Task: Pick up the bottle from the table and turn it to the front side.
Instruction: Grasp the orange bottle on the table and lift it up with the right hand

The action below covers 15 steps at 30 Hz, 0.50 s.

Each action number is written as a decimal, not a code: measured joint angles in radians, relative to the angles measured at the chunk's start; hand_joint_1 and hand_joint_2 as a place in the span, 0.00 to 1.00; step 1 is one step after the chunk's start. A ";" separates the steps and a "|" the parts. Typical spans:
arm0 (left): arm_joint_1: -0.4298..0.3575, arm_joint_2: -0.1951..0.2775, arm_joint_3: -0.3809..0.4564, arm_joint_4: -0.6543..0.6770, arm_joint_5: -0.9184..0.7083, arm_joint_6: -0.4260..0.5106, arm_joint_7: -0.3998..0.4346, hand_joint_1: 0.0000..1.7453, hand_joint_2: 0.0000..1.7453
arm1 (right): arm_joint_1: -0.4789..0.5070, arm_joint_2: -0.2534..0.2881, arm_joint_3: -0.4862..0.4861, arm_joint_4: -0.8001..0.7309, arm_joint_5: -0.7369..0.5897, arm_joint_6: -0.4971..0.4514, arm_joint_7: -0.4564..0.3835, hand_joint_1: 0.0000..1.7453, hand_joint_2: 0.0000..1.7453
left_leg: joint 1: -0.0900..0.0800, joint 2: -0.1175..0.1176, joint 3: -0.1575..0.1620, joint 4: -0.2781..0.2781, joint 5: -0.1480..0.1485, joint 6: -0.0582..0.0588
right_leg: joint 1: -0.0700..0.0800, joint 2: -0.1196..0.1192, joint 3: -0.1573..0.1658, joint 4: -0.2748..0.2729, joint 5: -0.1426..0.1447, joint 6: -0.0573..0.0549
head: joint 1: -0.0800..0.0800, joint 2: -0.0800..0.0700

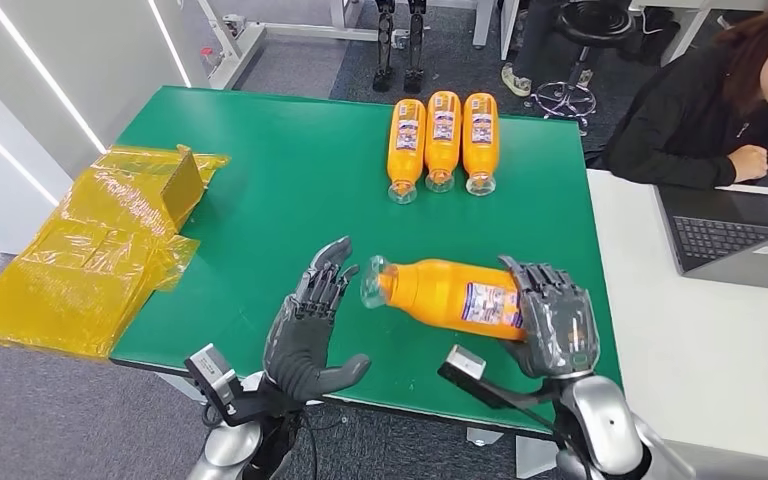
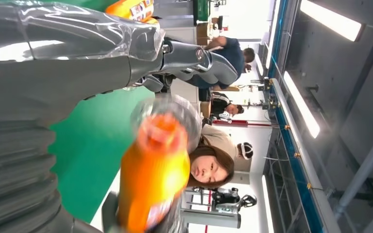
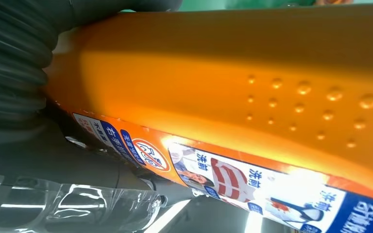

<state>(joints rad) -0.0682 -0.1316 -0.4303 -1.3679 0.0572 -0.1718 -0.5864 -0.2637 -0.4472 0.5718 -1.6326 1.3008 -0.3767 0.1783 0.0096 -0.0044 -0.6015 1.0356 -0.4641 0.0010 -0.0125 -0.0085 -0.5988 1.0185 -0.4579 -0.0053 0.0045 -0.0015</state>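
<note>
Right hand (image 1: 552, 322) clasping orange bottle (image 1: 442, 291) sideways; left hand (image 1: 310, 325) spread, holding nothing.

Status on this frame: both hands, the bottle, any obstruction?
Right hand grips the orange bottle, lying sideways above the green table. Left hand open beside its clear cap end, not touching. Nothing in the way.

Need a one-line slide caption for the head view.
Right hand holds orange bottle above green table; left hand open beside it.
</note>
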 joint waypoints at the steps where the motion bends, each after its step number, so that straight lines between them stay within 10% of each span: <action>1: 0.000 0.000 0.000 0.000 0.005 0.005 0.000 0.00 1.00 | 0.040 0.002 -0.009 -0.023 0.032 -0.020 0.004 1.00 1.00 | 0.000 0.000 0.000 0.000 0.000 0.000 | 0.000 0.000 0.000 0.000 0.000 0.000 | 0.000 0.000; 15: -0.051 -0.009 -0.024 0.027 0.072 0.013 0.000 0.00 1.00 | 0.287 0.143 -0.058 -0.134 0.175 -0.075 0.028 1.00 1.00 | 0.000 0.001 0.001 0.000 -0.001 -0.001 | 0.000 0.001 0.000 0.000 -0.001 0.001 | 0.000 0.000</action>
<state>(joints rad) -0.1189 -0.1409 -0.4542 -1.3412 0.1297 -0.1586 -0.5869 0.0235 -0.3042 0.5142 -1.7670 1.4757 -0.4519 0.2065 0.0096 -0.0032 -0.6004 1.0356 -0.4653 -0.0004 -0.0127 -0.0071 -0.5989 1.0186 -0.4589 -0.0044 0.0045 -0.0015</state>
